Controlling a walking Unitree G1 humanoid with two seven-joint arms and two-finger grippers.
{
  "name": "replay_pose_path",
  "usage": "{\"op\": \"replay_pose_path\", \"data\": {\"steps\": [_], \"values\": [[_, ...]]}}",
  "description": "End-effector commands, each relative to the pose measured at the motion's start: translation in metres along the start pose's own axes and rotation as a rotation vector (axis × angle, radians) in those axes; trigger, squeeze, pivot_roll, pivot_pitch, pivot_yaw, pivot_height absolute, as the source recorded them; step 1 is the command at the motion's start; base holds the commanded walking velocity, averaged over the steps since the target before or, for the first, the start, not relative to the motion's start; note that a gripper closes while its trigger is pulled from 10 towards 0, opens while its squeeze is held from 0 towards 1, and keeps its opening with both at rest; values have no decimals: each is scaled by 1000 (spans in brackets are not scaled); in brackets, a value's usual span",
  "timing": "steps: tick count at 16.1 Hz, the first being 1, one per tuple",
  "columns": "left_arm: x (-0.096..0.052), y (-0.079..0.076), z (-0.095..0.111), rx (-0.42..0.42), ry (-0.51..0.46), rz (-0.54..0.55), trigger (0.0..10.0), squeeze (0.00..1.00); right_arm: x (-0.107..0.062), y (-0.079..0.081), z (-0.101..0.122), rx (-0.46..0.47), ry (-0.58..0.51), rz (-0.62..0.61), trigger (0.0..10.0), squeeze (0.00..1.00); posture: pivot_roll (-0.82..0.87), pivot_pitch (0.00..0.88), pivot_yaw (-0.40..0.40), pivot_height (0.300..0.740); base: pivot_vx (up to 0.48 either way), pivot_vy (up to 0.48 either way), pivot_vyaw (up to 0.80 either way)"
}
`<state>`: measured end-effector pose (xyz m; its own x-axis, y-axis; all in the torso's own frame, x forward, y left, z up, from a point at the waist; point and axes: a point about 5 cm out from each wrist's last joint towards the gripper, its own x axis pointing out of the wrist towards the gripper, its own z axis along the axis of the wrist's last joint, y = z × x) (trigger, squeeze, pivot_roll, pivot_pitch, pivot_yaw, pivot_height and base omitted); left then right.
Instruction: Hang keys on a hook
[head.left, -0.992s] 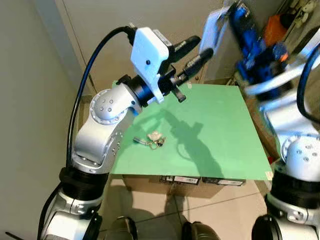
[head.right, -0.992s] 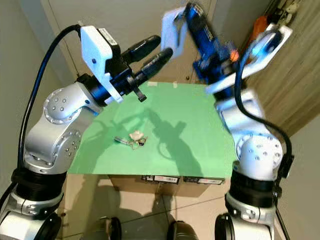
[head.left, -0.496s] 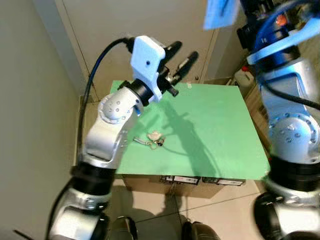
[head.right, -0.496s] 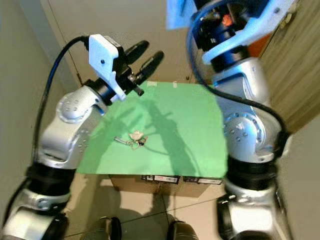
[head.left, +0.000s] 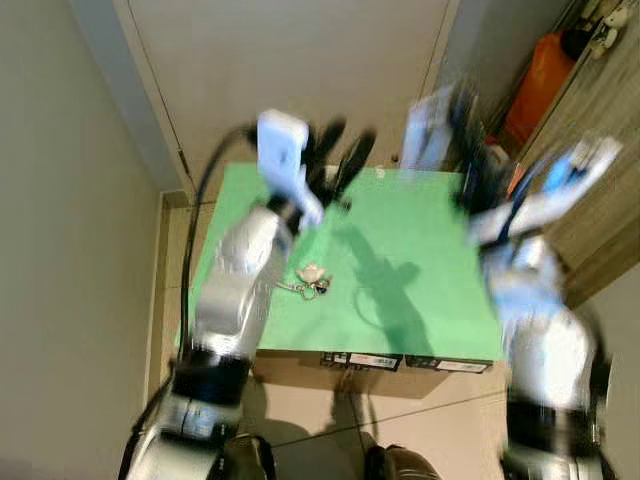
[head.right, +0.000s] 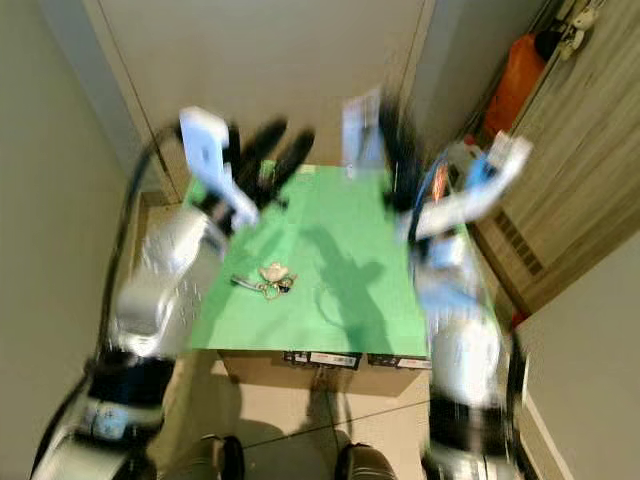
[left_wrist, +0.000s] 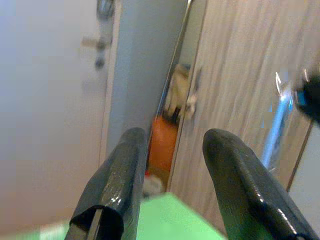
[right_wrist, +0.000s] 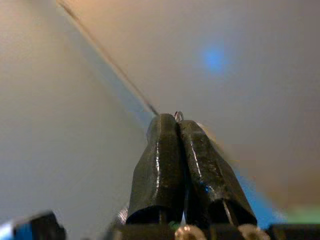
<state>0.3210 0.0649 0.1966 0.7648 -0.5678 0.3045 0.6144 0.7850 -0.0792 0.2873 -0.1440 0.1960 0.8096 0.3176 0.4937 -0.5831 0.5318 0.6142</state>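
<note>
The bunch of keys (head.left: 311, 280) with a pale fob lies on the green table top (head.left: 430, 250), left of its middle. My left gripper (head.left: 340, 150) is raised above the table's far left edge, well above and beyond the keys, open and with nothing in it. In the left wrist view its two fingers (left_wrist: 125, 175) stand apart, pointing toward the cupboard side. My right gripper (head.left: 455, 110) is blurred, held up over the table's far right part. Its fingers (right_wrist: 165, 165) are pressed together in the right wrist view, facing a bare wall.
The green top rests on cardboard boxes (head.left: 400, 362) in a narrow corner. A pale door (head.left: 300, 60) stands behind, a wall runs along the left. An orange container (head.left: 535, 75) and a wood-grain cupboard (head.left: 605, 200) are on the right.
The arms have shifted and blurred, but the camera held still. Both arms now sit farther from the camera, and the right arm has come down from high up. The keys lie where they were.
</note>
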Motion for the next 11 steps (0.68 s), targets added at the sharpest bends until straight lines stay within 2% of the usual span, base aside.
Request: {"op": "replay_pose_path", "data": {"steps": [1,3,6,7,8,10,11], "values": [[-2,-3,-7,-10,17,-9,10000,0,1,3,1,-28,-5,33,10000,0,-83,70,5,740,0,0,0],[-23,-10,-41,-93,95,15,10000,0,-18,-4,-6,-21,5,-17,10000,0,-96,61,9,740,0,0,0],[-56,-12,-65,-176,145,60,10000,0,-33,-9,-18,-15,30,-64,10000,0,-99,55,10,740,0,0,0],[-62,-12,-70,-187,164,70,10000,0,-36,-12,-22,-20,47,-87,10000,0,-95,53,12,740,0,-375,0],[-66,-12,-73,-192,179,69,10000,0,-38,-12,-25,-10,49,-92,10000,0,-92,55,15,740,0,-469,0],[-63,-17,-73,-210,165,52,10000,0,-38,-11,-26,-19,58,-93,10000,0,-89,60,23,740,0,-469,0],[-61,-19,-72,-208,162,38,10000,0,-37,-11,-27,-9,68,-85,10000,0,-89,62,24,740,0,-469,-800]]}}
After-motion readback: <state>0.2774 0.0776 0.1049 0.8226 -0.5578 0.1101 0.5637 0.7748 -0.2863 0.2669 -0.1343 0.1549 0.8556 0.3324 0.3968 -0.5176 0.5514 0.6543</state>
